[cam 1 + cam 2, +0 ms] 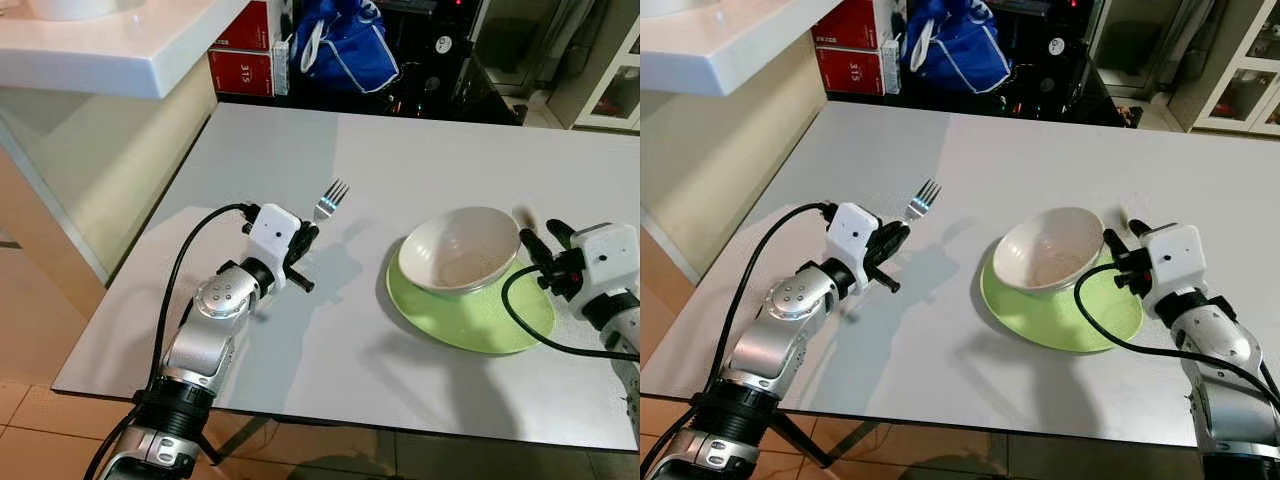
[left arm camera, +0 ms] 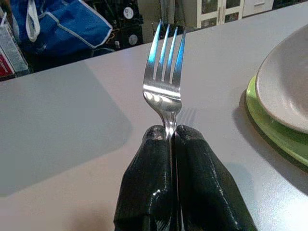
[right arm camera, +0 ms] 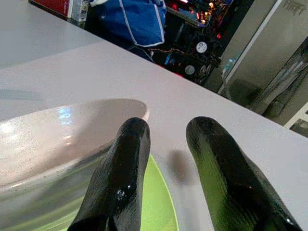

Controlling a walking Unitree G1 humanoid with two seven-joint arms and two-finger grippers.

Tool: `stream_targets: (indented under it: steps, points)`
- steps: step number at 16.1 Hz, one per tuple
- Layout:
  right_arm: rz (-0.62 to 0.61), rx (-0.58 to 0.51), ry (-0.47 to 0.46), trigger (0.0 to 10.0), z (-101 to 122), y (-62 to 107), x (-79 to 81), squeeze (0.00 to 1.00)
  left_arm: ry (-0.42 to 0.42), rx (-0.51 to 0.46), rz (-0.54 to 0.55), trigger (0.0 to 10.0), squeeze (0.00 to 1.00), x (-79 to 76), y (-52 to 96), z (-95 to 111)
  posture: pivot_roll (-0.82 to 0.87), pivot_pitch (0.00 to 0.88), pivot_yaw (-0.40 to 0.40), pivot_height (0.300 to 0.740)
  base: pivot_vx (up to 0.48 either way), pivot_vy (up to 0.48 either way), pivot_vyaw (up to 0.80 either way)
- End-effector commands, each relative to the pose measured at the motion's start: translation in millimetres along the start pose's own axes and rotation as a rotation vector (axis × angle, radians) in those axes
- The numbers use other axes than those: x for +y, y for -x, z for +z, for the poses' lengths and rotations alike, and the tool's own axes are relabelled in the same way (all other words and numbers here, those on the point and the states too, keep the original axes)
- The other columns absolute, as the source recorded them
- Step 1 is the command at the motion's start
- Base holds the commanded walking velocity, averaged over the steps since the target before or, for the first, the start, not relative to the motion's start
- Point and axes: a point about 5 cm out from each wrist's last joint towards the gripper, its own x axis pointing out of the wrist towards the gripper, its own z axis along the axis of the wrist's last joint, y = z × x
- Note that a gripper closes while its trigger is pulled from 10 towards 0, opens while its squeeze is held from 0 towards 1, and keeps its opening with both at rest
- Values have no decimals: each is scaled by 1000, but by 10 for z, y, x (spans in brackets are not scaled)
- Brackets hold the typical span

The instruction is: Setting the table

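Two grippers are working over the table (image 1: 420, 150): the left gripper (image 1: 308, 236) is pinching the fork (image 1: 331, 197) by its handle, tines jutting out beyond its fingertips, while the right gripper (image 1: 541, 237), fingers parted, is hovering just beside the white bowl (image 1: 462, 248) sitting on the green plate (image 1: 490, 320)

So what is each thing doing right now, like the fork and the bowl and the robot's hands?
Fork: pinched by its handle, tines pointing away from the robot.
Left gripper: shut on the fork, over the table's left part.
Bowl: tilted, empty, sitting on the plate.
Green plate: flat on the table, under the bowl.
Right gripper: open, holding nothing, beside the bowl's right rim.
Blue bag: slumped beyond the table's far edge.
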Motion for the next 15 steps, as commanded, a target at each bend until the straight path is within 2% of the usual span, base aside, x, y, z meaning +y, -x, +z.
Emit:
stream_targets:
  steps: [1,4,6,8,9,13,15]
  points:
    - [13,4,1,10000,-2,-18,2,0,-4,-7,10,10000,0,13,12,30,-81,0,-48,740,0,0,0]
    - [0,9,-8,10000,-35,-27,17,0,-20,2,6,10000,0,53,13,35,-79,0,-32,740,0,0,0]
    - [-64,9,-5,10000,-28,-30,-81,0,-25,2,6,10000,0,75,-1,51,-83,0,-26,740,0,0,0]
    - [-161,56,-11,10000,-136,8,-224,0,-29,1,4,10000,0,81,-15,66,-86,0,-18,740,0,0,0]
    - [-224,101,-24,10000,-264,75,-298,0,-33,1,-2,10000,0,82,-19,71,-88,0,-5,740,0,0,0]
    - [-334,202,-42,10000,-587,267,-332,0,-51,6,-26,10000,0,119,-39,97,-97,0,32,740,0,0,0]
    - [-369,184,-58,10000,-598,282,-340,0,-62,5,-34,10000,0,142,-54,119,-99,0,48,740,0,0,0]
